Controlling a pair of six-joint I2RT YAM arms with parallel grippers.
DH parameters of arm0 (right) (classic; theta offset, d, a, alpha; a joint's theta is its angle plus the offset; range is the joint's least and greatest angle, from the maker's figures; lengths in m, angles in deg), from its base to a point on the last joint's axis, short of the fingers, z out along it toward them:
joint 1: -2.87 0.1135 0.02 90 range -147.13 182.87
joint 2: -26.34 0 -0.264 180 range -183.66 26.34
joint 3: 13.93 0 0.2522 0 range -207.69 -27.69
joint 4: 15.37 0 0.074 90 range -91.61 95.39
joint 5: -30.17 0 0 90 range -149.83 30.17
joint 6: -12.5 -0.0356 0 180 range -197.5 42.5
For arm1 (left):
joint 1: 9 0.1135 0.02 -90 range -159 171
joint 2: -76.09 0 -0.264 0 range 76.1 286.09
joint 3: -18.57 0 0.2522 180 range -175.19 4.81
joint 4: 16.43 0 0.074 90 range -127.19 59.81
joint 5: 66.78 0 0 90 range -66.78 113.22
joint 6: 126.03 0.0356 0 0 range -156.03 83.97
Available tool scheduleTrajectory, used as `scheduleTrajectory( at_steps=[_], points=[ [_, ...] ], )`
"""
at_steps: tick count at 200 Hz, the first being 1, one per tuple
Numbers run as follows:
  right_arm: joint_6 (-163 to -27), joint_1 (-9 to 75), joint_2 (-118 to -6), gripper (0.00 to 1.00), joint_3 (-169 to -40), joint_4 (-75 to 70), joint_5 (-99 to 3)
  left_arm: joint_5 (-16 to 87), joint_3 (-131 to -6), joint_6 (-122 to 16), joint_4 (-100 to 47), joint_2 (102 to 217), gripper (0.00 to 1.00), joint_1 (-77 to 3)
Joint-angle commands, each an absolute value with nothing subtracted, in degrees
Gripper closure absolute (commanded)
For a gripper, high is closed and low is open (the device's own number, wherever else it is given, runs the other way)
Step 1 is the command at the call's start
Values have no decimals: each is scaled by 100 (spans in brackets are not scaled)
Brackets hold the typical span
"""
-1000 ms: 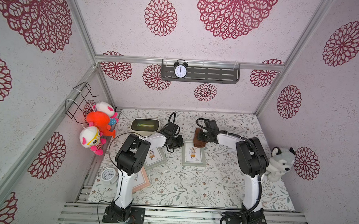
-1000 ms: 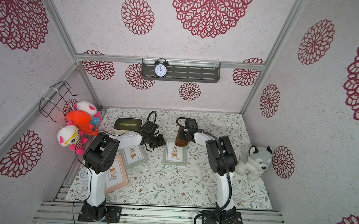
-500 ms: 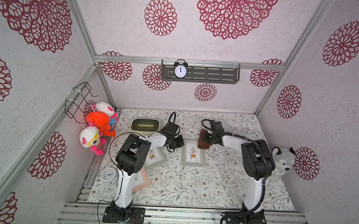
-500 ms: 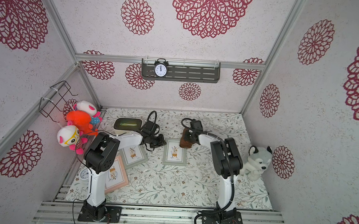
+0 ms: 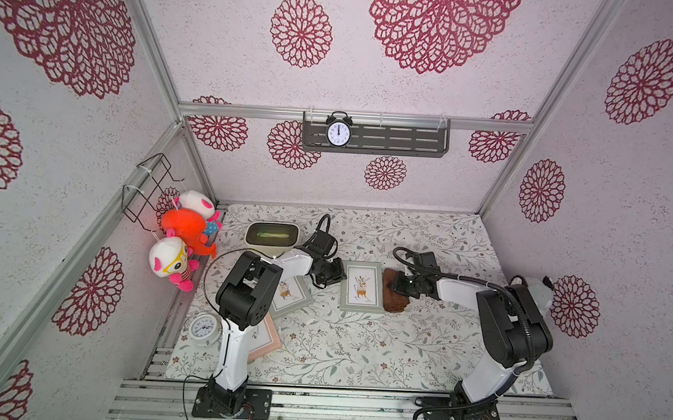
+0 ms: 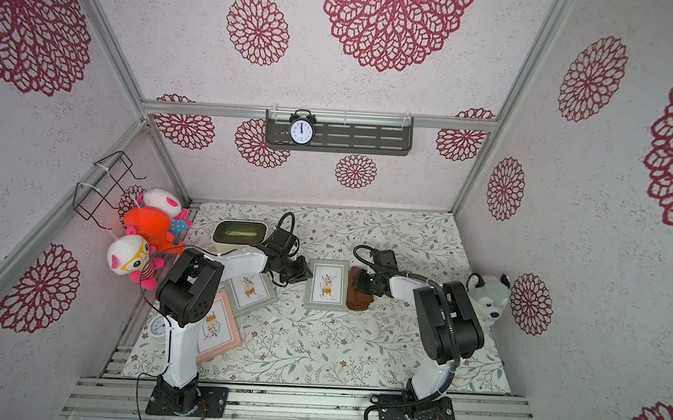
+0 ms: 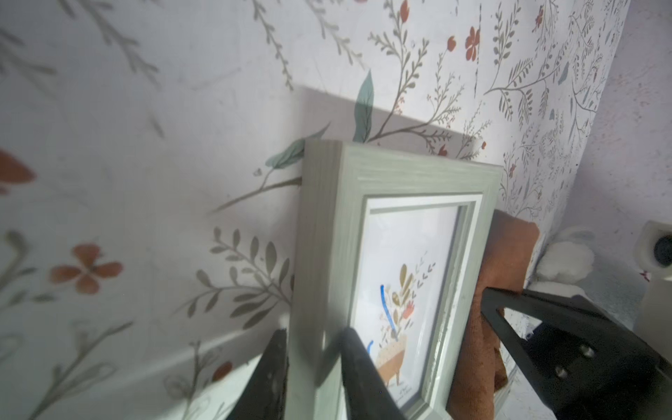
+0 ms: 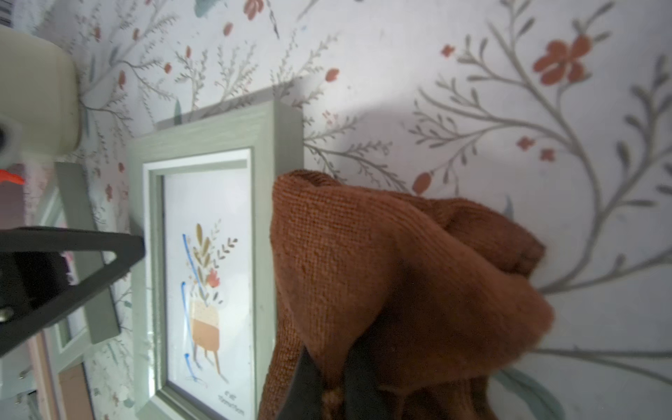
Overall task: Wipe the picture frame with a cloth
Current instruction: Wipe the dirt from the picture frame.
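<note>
Floral mat (image 5: 359, 350) covers the booth floor; the walls are papered with red rosettes.

Frame (image 5: 362, 286): pale green with a potted-plant print, lying flat near the middle of both top views (image 6: 327, 283). Blue streaks (image 8: 187, 262) run down the glass (clearest from the right wrist).

Cloth (image 5: 395, 303): brown and bunched, on the mat against the frame's right edge, touching it.

Right claw (image 8: 331, 382): pinched tight on a fold of the cloth, sitting over the cloth's upper half in a top view.

Left claw (image 7: 314, 358): at the frame's left rail. One finger stands outside the rail and the other lies over its front. Cannot tell whether they press on it.

Round about:
- Second green frame (image 5: 293, 295) is at lower left of the frame, partly under the left arm.
- Pink frame (image 5: 267, 339) lies lower still.
- Cream tray (image 5: 271, 251) is at upper left.
- White clock (image 5: 202, 328) sits at the mat's lower left corner.
- Husky plush (image 6: 486, 296) sits by the right wall.
- Alarm clock (image 5: 338, 131) stands on the back-wall shelf.
</note>
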State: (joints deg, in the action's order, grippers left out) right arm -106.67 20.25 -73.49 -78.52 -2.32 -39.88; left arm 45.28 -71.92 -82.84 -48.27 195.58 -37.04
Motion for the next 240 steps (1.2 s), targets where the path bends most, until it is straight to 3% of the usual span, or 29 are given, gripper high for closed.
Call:
scheduleTrajectory(
  at_steps=[1,45,72,148,186,240],
  points=[
    [-10761,2032,-7644,100,-8153,-861,-3363,4607,-6987,-8389,-5187,19616,74,-3696],
    [-10574,2034,-8684,100,-9207,-1302,-2796,4385,-7466,-8390,-5329,19998,80,-3574],
    [-10453,1931,-9002,100,-9536,-1221,-3101,4060,-7742,-8418,-5515,20212,81,-3464],
    [-9819,1619,-6486,100,-8534,490,-4955,4418,-7365,-8461,-5332,19345,69,-3435],
    [-10193,2447,-5743,100,-7957,639,-5336,4753,-6675,-8803,-4712,19048,69,-3498],
    [-10595,3399,-6635,100,-8241,319,-5236,4818,-6652,-8875,-4406,19058,71,-3529]
  ],
)
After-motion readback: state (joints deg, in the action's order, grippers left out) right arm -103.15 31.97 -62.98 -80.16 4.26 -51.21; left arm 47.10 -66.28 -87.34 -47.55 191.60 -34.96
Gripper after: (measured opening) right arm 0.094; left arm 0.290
